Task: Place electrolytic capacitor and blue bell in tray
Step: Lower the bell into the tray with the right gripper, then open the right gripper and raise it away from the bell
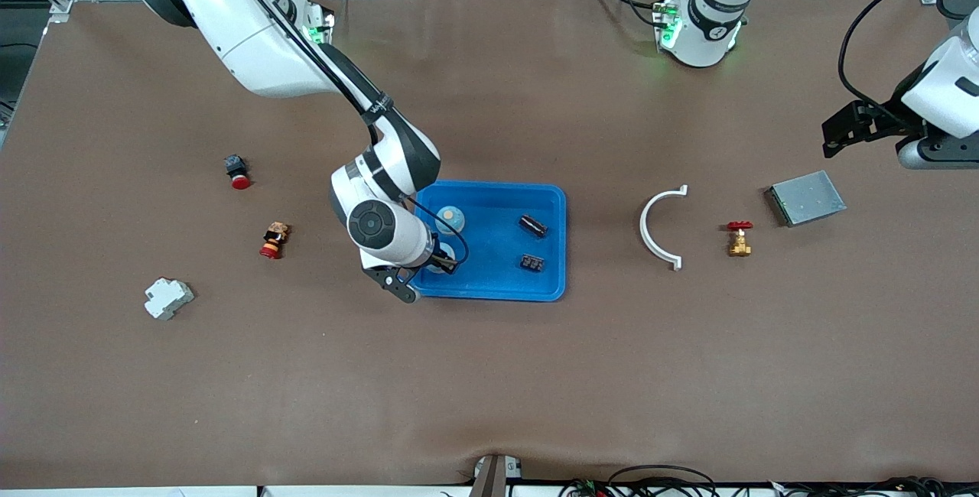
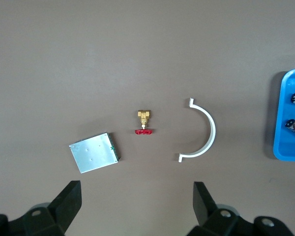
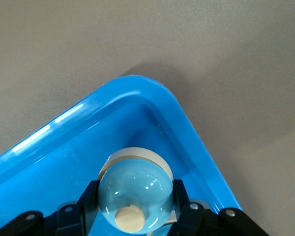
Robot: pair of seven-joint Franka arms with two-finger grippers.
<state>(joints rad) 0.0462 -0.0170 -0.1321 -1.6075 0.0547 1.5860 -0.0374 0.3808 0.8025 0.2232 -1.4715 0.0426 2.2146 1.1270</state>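
R gripper (image 1: 442,262) in tray (image 1: 554,245), fingers pinching blue bell (image 3: 135,194).
Your L gripper (image 2: 135,199) waits w/ fingers spread over desk (image 1: 489,375), nothing between them.

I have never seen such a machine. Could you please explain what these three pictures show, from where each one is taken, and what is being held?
Two white robot arms work at a brown table. The wide picture looks down from a high camera facing them. The other two come from cameras on each arm's wrist.

The right gripper is over a corner of the shallow bright-blue plastic tray. Its wrist view shows the fingers shut on a pale-blue dome-shaped bell, low in the tray. A second pale-blue bell and two small black cylindrical capacitors already lie in the tray.

The left gripper waits open, above the table at its own end. Its camera looks down on a grey metal box, a brass valve with a red handle and a white plastic half-ring.
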